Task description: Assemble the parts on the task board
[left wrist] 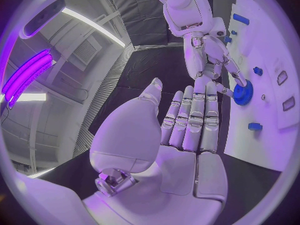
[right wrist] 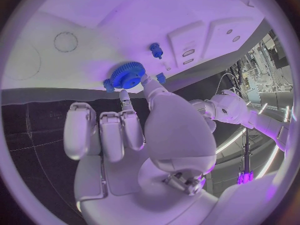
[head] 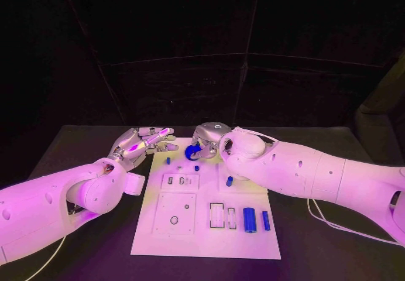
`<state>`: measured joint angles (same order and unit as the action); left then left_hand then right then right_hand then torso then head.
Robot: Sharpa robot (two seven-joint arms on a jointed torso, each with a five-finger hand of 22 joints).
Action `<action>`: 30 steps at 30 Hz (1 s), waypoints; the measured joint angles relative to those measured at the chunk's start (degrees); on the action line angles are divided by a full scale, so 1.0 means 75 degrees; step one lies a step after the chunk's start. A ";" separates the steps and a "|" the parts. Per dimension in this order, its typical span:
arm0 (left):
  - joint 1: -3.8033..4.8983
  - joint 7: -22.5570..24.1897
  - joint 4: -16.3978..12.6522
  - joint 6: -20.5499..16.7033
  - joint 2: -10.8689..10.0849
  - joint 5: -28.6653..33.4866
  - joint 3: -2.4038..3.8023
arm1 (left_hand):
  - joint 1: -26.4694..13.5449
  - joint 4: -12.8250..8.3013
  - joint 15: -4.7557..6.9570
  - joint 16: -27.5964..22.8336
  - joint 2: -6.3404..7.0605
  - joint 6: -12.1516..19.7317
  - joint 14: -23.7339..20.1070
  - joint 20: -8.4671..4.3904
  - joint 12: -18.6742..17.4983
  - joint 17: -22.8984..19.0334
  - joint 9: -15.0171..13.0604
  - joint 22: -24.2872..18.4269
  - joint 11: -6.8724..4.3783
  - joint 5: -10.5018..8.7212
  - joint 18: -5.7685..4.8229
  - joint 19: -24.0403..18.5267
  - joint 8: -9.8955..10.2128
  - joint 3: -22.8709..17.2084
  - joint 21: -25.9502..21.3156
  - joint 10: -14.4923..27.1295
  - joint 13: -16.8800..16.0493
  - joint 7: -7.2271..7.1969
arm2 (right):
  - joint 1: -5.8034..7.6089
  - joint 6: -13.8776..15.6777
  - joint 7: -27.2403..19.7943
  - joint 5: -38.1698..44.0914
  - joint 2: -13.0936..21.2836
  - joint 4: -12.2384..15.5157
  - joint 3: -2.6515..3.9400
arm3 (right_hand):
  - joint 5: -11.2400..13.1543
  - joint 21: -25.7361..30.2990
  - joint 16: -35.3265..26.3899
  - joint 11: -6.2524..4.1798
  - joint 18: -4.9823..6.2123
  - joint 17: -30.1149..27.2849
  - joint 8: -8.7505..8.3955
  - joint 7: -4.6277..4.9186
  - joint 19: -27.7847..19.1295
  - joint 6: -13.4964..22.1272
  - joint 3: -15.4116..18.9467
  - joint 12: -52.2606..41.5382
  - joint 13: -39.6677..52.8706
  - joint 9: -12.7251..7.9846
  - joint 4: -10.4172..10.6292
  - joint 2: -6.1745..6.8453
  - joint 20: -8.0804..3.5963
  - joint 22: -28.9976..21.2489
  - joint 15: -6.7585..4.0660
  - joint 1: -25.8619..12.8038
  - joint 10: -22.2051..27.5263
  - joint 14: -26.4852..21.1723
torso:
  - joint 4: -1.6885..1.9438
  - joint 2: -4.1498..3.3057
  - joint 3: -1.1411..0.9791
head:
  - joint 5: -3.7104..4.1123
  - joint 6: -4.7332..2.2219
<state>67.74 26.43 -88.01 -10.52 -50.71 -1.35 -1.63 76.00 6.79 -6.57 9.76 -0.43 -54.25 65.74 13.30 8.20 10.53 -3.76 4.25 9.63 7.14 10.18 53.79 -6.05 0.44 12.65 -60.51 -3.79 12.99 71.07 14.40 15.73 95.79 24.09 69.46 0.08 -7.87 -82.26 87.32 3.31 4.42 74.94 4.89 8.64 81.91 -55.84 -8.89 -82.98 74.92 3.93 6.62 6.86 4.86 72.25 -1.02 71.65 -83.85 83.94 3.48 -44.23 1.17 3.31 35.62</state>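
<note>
The white task board (head: 194,240) lies in the middle of the table. My right hand (head: 209,139) is over the board's far edge and pinches a blue gear (head: 193,153) between thumb and a finger. The right wrist view shows the gear (right wrist: 125,76) at the fingertips (right wrist: 145,81), just above the board (right wrist: 94,15), near a small blue peg (right wrist: 155,49). My left hand (head: 143,143) hovers by the board's far left corner, fingers straight and together, holding nothing. In the left wrist view its fingers (left wrist: 190,120) point toward the right hand (left wrist: 209,55) and the gear (left wrist: 243,92).
More blue parts sit on the board: small pegs (head: 168,160) (head: 196,168) (head: 229,181), a thick cylinder (head: 250,219) and a thin rod (head: 266,220) at the near right. Slots and round holes (head: 174,220) mark the board. A cable (head: 337,225) trails on the table at right.
</note>
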 measured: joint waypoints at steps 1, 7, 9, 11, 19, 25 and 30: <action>0.0000 0.0000 0.0002 0.0001 0.0001 0.0000 0.0000 | 0.0000 0.0000 0.0000 0.0000 0.0000 0.0000 0.0000 0.0000 0.0000 0.0000 0.0000 0.0000 0.0000 0.0000 0.0000 0.0000 0.0000 0.0000 0.0000 0.0000 0.0000 0.0000 | 0.0000 -0.0031 -0.0007 0.0003 -0.0010 -0.0003 0.0000 | 0.0000 0.0000 0.0000 0.0025 0.0000 0.0000 -0.0037 0.0011 -0.0017 0.0046 0.0095 0.0004 0.0000 0.0000 0.0037 0.0039 0.0038 -0.0001 0.0000 -0.0039 -0.0026 0.0000 | -0.0001 0.0000 -0.0001 | 0.0000 0.0000; 0.0000 -0.0004 0.0004 0.0003 0.0002 0.0001 0.0000 | 0.0000 0.0000 0.0000 0.0000 0.0000 0.0000 0.0000 0.0000 0.0000 0.0000 0.0000 0.0000 0.0000 0.0000 0.0000 0.0000 0.0000 0.0000 0.0000 0.0000 0.0000 0.0000 | -0.0002 -0.0164 -0.0025 0.0008 -0.0027 -0.0027 -0.0004 | 0.0029 0.0000 0.0000 0.0080 0.0000 -0.0001 -0.0092 0.0070 -0.0040 0.0206 0.0520 0.0073 0.0000 0.0000 0.0316 0.0086 0.0062 -0.0015 0.0054 -0.0144 -0.0024 0.0000 | -0.0005 -0.0001 -0.0002 | -0.0004 0.0007; 0.0000 -0.0005 0.0004 0.0003 0.0002 0.0001 0.0000 | 0.0000 0.0000 0.0000 0.0000 0.0000 0.0000 0.0000 0.0000 0.0000 -0.0001 0.0000 0.0001 0.0000 0.0000 0.0000 0.0000 0.0000 0.0000 0.0000 0.0000 0.0000 0.0000 | -0.0003 -0.0196 -0.0025 0.0008 -0.0023 -0.0037 -0.0004 | 0.0029 0.0000 0.0000 0.0080 0.0001 -0.0001 -0.0109 0.0092 -0.0026 0.0230 0.0652 0.0105 0.0000 0.0000 0.0429 0.0087 0.0077 -0.0016 0.0055 -0.0144 -0.0024 0.0000 | -0.0005 -0.0001 -0.0002 | -0.0005 0.0006; 0.0000 -0.0007 0.0004 0.0004 0.0002 0.0001 0.0000 | 0.0000 -0.0001 0.0000 0.0000 0.0000 0.0000 0.0000 0.0000 0.0000 0.0001 0.0000 -0.0004 0.0018 0.0000 0.0000 0.0000 0.0000 0.0002 -0.0031 0.0018 0.0000 0.0000 | -0.0003 -0.0236 -0.0025 0.0009 -0.0014 -0.0047 -0.0005 | 0.0029 0.0000 0.0000 0.0080 0.0000 -0.0001 -0.0123 0.0103 -0.0012 0.0292 0.0761 0.0127 0.0000 0.0000 0.0538 0.0087 0.0091 -0.0016 0.0081 -0.0144 -0.0024 0.0027 | -0.0004 -0.0001 -0.0002 | -0.0002 0.0003; 0.0000 -0.0016 0.0011 0.0007 -0.0001 0.0001 0.0000 | 0.0000 -0.0021 0.0000 0.0000 0.0000 0.0000 0.0000 0.0000 0.0000 0.0009 0.0000 -0.0012 0.0029 0.0000 0.0000 0.0000 0.0000 0.0021 -0.0054 0.0029 0.0000 0.0000 | -0.0002 -0.0438 0.0014 -0.0022 -0.0008 -0.0126 -0.0003 | -0.0333 0.0000 0.0000 0.0134 0.0001 -0.0002 -0.0123 0.0167 -0.0014 0.0485 0.1127 0.0128 0.0000 -0.0009 0.1125 -0.0161 0.0145 0.0005 0.0114 -0.0391 -0.0025 0.0003 | -0.0005 -0.0001 -0.0005 | 0.0010 -0.0011; 0.0000 -0.0022 0.0011 0.0010 -0.0002 0.0001 0.0000 | 0.0000 -0.0043 0.0000 0.0000 0.0000 0.0000 0.0000 0.0000 0.0000 0.0009 0.0000 -0.0012 0.0028 0.0000 0.0000 0.0000 0.0000 -0.0001 -0.0054 0.0028 0.0000 0.0000 | -0.0004 -0.0247 0.0000 -0.0120 0.0198 0.0008 -0.0013 | -0.1111 -0.0059 0.0000 0.0161 0.0002 -0.0002 -0.0123 0.0116 -0.0013 0.0419 0.1281 0.0031 0.0000 0.0014 0.1139 -0.0377 0.0146 0.0076 0.0137 -0.0292 0.0002 0.0026 | -0.0009 -0.0004 -0.0007 | 0.0026 -0.0023; 0.0000 -0.0027 0.0007 0.0011 -0.0045 0.0001 0.0000 | 0.0000 -0.0043 0.0000 0.0000 0.0000 0.0000 0.0000 0.0000 0.0000 0.0008 0.0000 -0.0012 0.0028 0.0000 -0.0001 0.0000 0.0000 0.0000 -0.0054 0.0029 0.0000 0.0000 | -0.0008 0.0544 -0.0421 -0.0468 0.0813 0.0464 -0.0012 | -0.1172 -0.0059 0.0000 0.0160 0.0002 -0.0002 -0.0123 0.0103 -0.0013 0.0406 0.1270 0.0044 0.0000 0.0013 0.0960 -0.0474 0.0146 0.0096 0.0137 -0.0002 0.0002 0.0026 | -0.0021 -0.0003 -0.0014 | 0.0026 -0.0040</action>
<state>67.74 26.23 -87.96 -10.43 -51.04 -1.34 -1.63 76.01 6.46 -6.57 9.76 -0.43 -54.25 65.74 13.30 8.20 10.59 -3.76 4.16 9.84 7.14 10.17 53.79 -6.05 0.44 12.25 -60.29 -3.79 12.99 71.01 18.48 12.57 92.28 30.19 72.93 -0.01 -16.66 -82.71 87.31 4.51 4.43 74.92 3.98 9.41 81.81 -52.79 0.63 -82.65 74.92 4.03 13.82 3.31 5.95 72.97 0.01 71.64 -83.83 84.14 3.32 -44.25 1.07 3.50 35.32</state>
